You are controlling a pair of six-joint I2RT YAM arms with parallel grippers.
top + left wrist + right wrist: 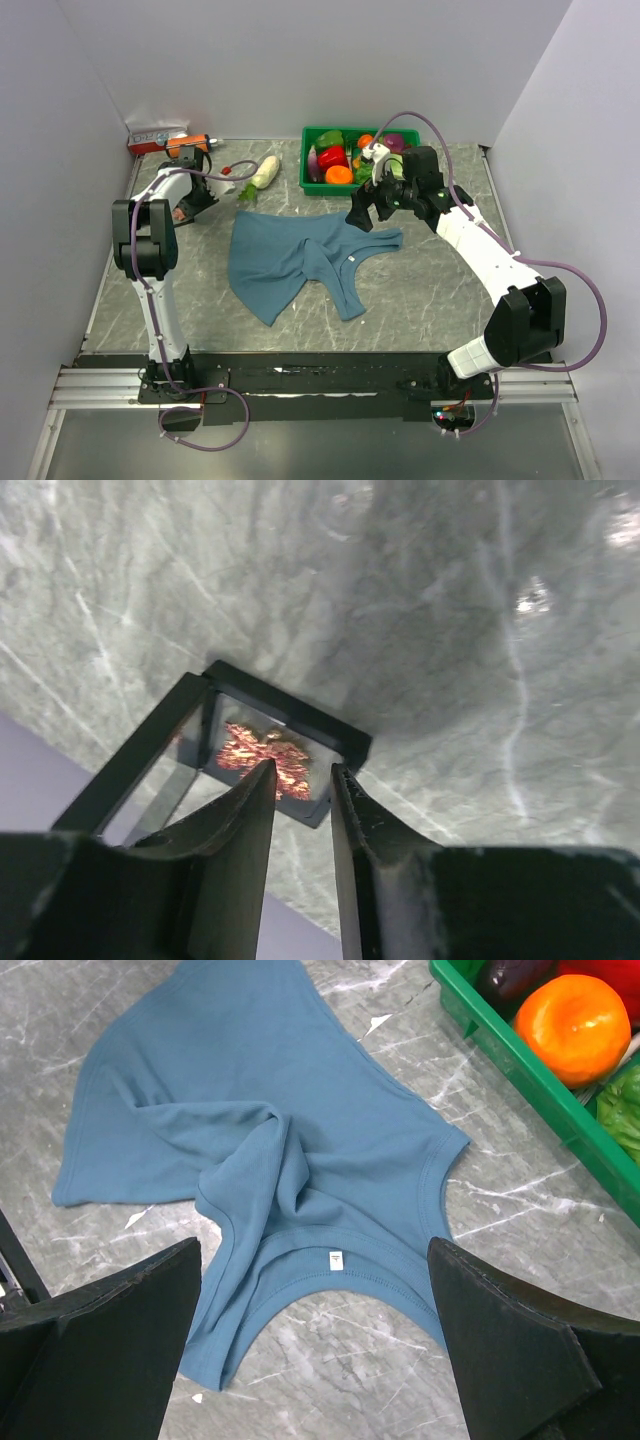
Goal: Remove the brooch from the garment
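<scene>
The teal-blue garment (290, 262) lies crumpled on the marble table, its white neck label (336, 1259) facing up. My right gripper (372, 210) hovers over the top's far right edge. In the right wrist view that gripper (313, 1250) is wide open above the neckline of the garment (250, 1150), with nothing between its fingers. The brooch (262, 752), reddish-golden, rests inside a small black-framed clear case (290, 712) on the table at the far left. My left gripper (303, 770) is just above the case, with a narrow gap between its fingers and nothing in them.
A green bin (312, 160) of toy vegetables stands at the back, close to my right gripper. A white radish (265, 172) lies at the back centre. A red and white box (157, 138) sits in the back left corner. Walls enclose three sides.
</scene>
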